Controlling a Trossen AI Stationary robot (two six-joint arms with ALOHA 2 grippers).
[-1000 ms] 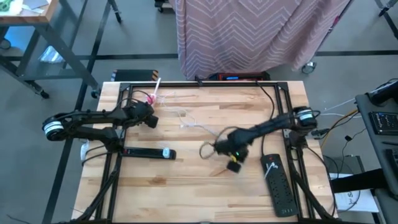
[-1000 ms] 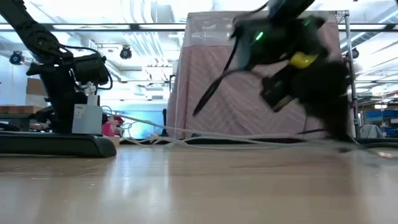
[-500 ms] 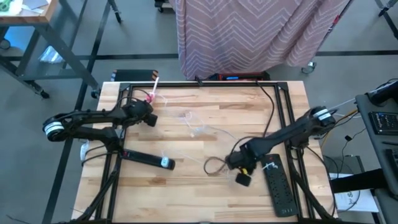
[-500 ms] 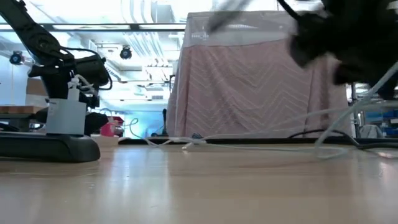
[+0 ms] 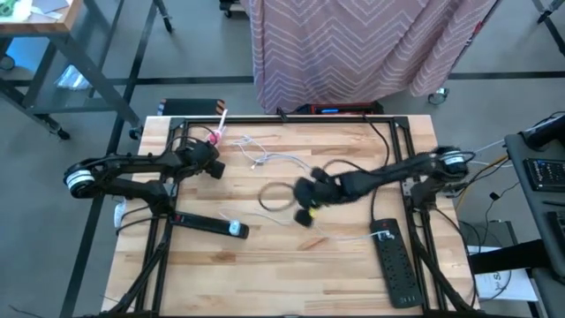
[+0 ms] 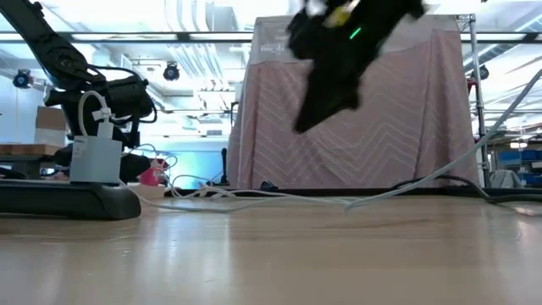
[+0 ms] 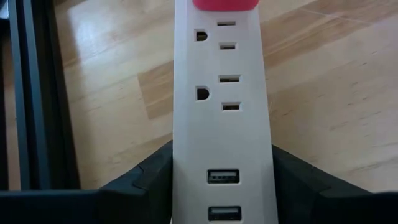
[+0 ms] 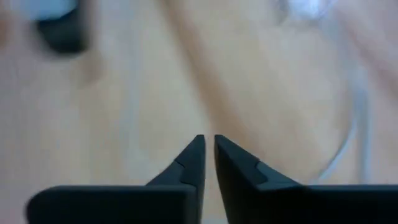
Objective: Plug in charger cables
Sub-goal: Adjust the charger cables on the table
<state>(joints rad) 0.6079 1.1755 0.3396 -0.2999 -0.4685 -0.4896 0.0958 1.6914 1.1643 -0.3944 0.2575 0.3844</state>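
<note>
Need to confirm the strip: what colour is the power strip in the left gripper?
White, best seen in the left wrist view: the power strip sits between the left gripper fingers.

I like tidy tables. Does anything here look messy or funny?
Yes. The white cables lie in a loose tangle near the table's far edge, none plugged in there. The left gripper holds a white power strip off the table, with a red plug on it. The right gripper is nearly shut, empty.

red plug (image 7: 226,5) — cut off at frame edge | right claw (image 6: 339,51) — blurred
</note>
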